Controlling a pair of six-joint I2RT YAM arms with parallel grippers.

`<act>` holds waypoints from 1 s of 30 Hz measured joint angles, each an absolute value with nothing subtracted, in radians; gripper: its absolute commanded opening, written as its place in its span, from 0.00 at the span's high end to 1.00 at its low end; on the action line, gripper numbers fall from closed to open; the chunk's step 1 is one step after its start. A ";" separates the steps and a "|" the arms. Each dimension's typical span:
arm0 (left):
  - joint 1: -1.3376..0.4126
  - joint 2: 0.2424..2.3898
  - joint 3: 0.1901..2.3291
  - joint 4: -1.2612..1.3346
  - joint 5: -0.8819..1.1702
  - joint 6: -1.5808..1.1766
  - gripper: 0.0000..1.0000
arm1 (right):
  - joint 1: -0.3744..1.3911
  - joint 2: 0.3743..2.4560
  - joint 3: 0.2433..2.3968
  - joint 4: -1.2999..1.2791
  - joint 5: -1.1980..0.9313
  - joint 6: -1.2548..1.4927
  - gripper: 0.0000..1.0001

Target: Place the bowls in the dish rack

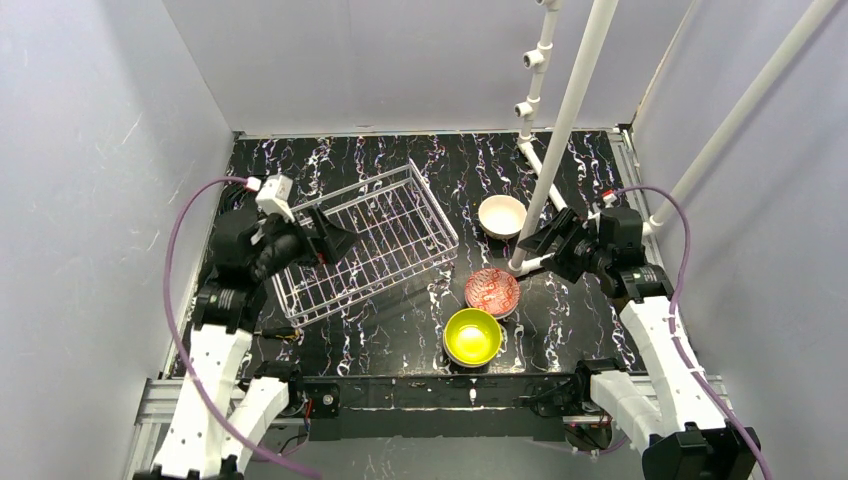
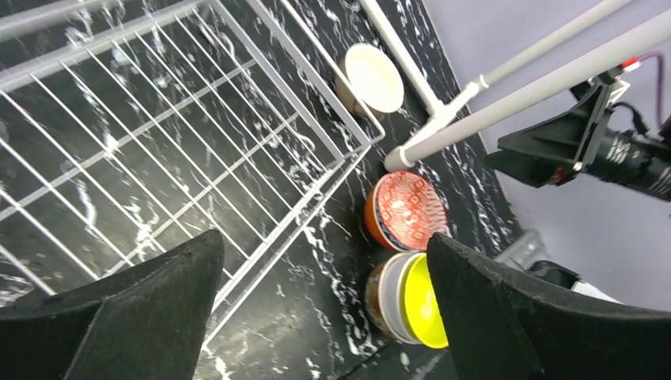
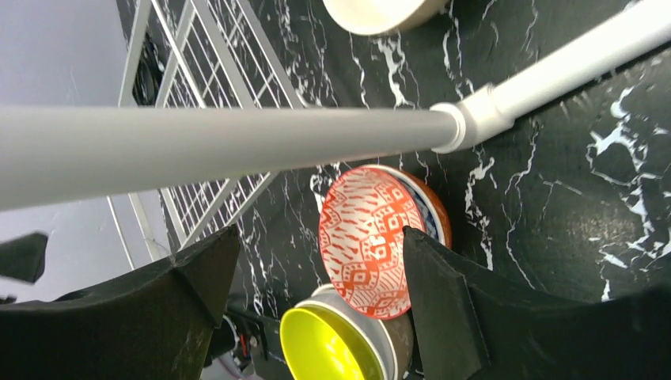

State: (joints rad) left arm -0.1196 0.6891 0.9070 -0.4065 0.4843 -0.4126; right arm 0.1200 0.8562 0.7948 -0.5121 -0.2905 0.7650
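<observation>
Three bowl spots dot the black marbled table (image 1: 400, 330), none yet inside the dish rack (image 1: 370, 240), which sits empty toward the left side, skewed to the table's edges; a cream bowl (image 1: 501, 215) stands toward the far edge beside a white pipe (image 1: 570, 120); a red-patterned bowl (image 1: 492, 291) lies mid-table just off the rack's right corner; a yellow-green bowl (image 1: 472, 337) sits by the near edge, and these two seem to top nested stacks. The left gripper (image 1: 335, 238) hangs over the rack's left side, jaws wide and empty; the right gripper (image 1: 535, 248) hovers by the pipe's foot, aimed at the red-patterned bowl, jaws likewise spread on nothing. The likely step is a first pick by the right arm; best to pinch only the top bowl's rim, lift straight so the bowls beneath drop away, and steer clear of the pipe; the left arm should vacate the rack first.
</observation>
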 measured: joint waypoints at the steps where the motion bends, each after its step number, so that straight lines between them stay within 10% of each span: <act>1: -0.120 0.725 0.904 -0.390 0.504 -0.434 0.02 | 0.120 0.853 0.772 -0.507 -0.310 0.765 0.14; 16: -0.642 1.086 0.917 -0.325 0.337 -0.525 0.03 | 0.120 0.800 0.660 -0.498 -0.367 0.650 0.14; 30: -1.042 1.414 1.034 -0.376 0.055 -0.530 0.49 | 0.120 0.752 0.744 -0.677 -0.094 0.601 0.24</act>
State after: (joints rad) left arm -1.0416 1.4136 1.0336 -0.3759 0.0551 -0.5304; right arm 0.1204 0.7521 0.7444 -0.6769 -0.0937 0.6006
